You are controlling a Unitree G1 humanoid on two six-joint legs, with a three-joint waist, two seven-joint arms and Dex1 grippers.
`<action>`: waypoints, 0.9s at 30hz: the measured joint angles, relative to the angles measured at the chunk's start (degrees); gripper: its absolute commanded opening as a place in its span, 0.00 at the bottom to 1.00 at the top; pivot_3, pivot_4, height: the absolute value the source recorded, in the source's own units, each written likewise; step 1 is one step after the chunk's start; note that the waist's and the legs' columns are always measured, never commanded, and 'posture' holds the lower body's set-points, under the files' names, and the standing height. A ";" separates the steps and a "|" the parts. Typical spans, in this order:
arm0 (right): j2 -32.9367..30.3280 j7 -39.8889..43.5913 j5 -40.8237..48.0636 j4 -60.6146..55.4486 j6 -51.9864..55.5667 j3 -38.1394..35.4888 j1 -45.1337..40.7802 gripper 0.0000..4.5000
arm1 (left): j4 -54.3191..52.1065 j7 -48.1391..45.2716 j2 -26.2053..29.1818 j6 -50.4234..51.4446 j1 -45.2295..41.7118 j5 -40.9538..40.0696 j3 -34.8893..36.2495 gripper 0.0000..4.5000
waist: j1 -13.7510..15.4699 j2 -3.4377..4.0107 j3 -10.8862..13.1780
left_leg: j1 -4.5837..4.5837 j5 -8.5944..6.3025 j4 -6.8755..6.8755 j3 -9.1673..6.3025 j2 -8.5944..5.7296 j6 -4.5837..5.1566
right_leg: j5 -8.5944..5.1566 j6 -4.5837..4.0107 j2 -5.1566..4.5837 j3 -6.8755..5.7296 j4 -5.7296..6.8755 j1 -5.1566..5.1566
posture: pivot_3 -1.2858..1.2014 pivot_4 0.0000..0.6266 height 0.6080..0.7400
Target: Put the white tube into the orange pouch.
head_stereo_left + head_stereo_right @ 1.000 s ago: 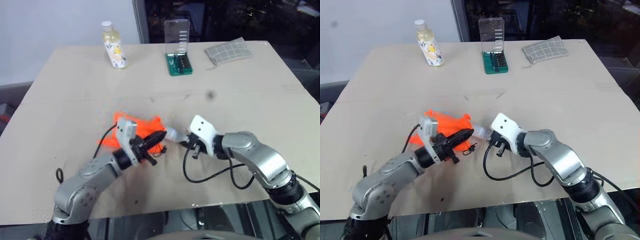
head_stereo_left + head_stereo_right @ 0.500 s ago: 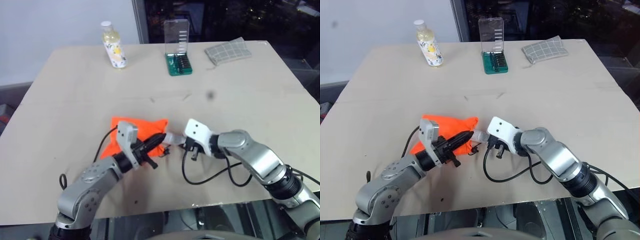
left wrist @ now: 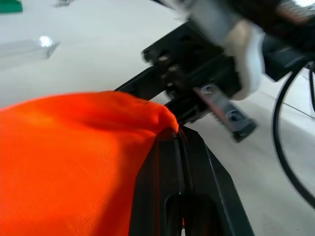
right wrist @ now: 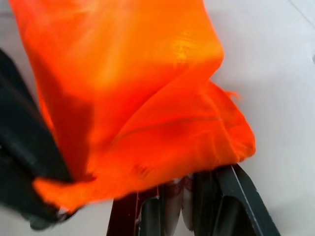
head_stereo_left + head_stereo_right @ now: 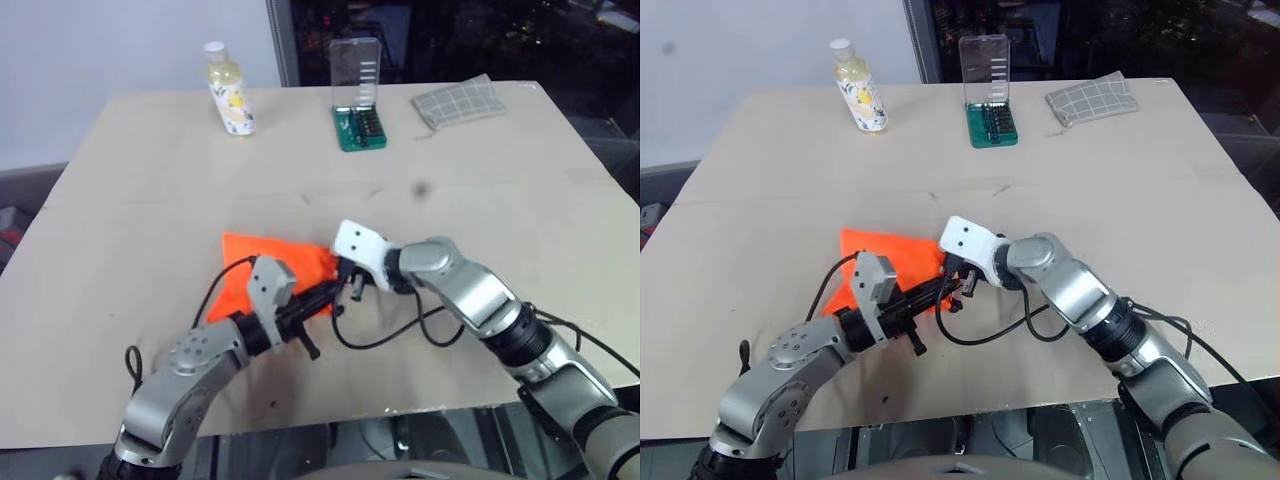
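Here the small white-silvery squeeze tube (image 4: 174, 205) sat pinched between the right gripper's (image 4: 178, 209) two black fingers, its front end pushed under the lip of the bright orange soft fabric pouch (image 5: 885, 255), so how much of it lay inside could not be told. The pouch rested on the beige table (image 5: 1120, 190), its near edge lifted by the left gripper (image 3: 173, 147), whose fingers were clamped tight on that fabric edge. Both grippers met at the pouch's mouth, almost touching. Far back stood a yellowish bottle with a white cap (image 5: 227, 91), a green bit case with a clear lid (image 5: 357, 98) and a grey checked cloth (image 5: 458, 102)
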 measured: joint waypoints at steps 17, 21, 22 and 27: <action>8.14 -0.77 -1.11 10.10 -5.92 -8.23 -2.19 0.99 | 2.85 -1.06 -4.93 -2.35 0.19 -1.74 2.66 0.00 | 0.10 0.08 0.05 | -0.04 0.00 0.00 -0.06 0.03 0.00 | 0.01 0.00 -0.04 -0.03 0.02 -0.02 | 0.52 0.24 1.00; 8.14 -0.95 1.36 5.53 -1.50 -12.67 -1.39 0.99 | 3.00 0.12 -6.74 1.28 -2.12 -8.58 5.27 0.00 | 0.01 0.10 0.06 | -0.04 0.00 0.00 -0.08 0.03 0.00 | 0.01 0.00 -0.05 -0.06 0.03 -0.03 | 0.52 0.24 1.00; 7.50 -0.93 1.93 4.15 -0.32 -13.51 -1.10 0.99 | 3.02 0.32 -7.04 2.44 -2.62 -10.53 5.53 0.00 | -0.03 0.10 0.06 | -0.04 0.00 -0.01 -0.08 0.02 0.01 | 0.01 0.00 -0.05 -0.06 0.02 -0.02 | 0.52 0.24 1.00; 1.88 3.13 6.48 -1.99 4.05 -15.88 2.06 0.99 | 7.12 7.70 -8.57 5.98 -4.95 -14.30 12.43 0.00 | -0.05 0.08 0.05 | -0.04 -0.01 0.01 -0.11 -0.01 0.02 | 0.01 0.00 -0.04 -0.10 0.03 -0.01 | 0.52 0.24 1.00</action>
